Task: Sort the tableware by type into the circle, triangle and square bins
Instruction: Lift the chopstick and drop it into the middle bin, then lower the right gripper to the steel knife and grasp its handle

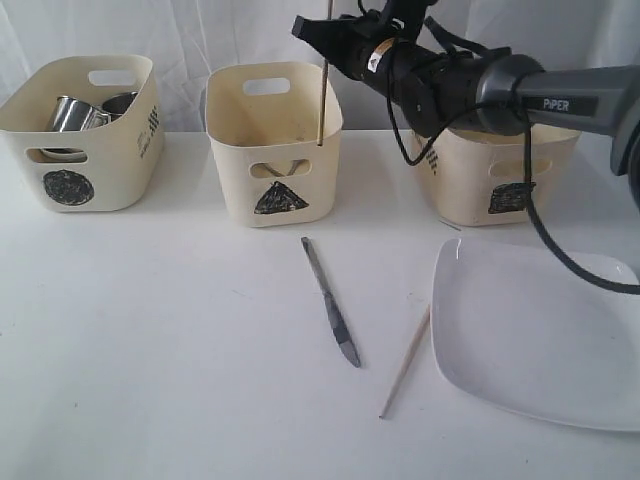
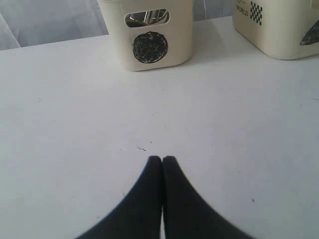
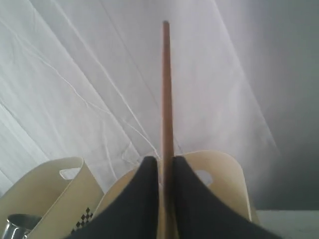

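My right gripper [image 1: 314,30] is shut on a wooden chopstick [image 1: 323,90] that hangs upright, its lower end over the triangle bin [image 1: 272,150]. In the right wrist view the chopstick [image 3: 166,89] stands between the dark fingers [image 3: 149,189]. A steel knife [image 1: 330,300] and a second chopstick [image 1: 405,362] lie on the table. The white square plate [image 1: 540,330] lies at the right. The circle bin [image 1: 80,130] holds steel mugs [image 1: 75,113]. The square bin [image 1: 500,180] stands behind the right arm. My left gripper [image 2: 162,158] is shut and empty, low over bare table.
The three bins stand in a row along the back of the white table, before a white curtain. The right arm and its cable [image 1: 560,250] reach across above the square bin and the plate. The left wrist view shows the circle bin [image 2: 149,35] ahead.
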Controlling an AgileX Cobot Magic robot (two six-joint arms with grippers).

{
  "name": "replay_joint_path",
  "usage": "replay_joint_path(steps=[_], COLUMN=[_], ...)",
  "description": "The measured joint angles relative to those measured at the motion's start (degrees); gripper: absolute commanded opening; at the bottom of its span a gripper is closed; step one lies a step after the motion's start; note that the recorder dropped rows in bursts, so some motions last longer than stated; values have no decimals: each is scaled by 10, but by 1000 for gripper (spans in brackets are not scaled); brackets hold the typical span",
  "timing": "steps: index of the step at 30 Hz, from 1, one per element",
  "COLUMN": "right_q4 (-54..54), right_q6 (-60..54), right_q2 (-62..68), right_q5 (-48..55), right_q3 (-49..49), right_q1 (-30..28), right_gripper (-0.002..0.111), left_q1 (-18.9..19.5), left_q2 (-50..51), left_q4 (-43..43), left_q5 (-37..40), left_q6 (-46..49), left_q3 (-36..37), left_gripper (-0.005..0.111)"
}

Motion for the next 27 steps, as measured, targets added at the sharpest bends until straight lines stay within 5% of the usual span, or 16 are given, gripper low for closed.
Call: replay_joint_path(steps=[5, 16, 27], right_q4=[-10, -47, -52], right_q6=[0, 2, -129], right_q2=[14, 28, -88], right_q5=[1, 115, 412], right_q3=[-48, -54, 43], right_q1=[0, 19, 19], right_gripper=[4, 4, 9], left_q1=[0, 0, 0], left_q2=[0, 0, 0], left_q4=[0, 0, 0], left_q5=[0, 0, 0], left_q6=[0, 0, 0], left_q3=[0, 0, 0], left_gripper=[0, 0, 0])
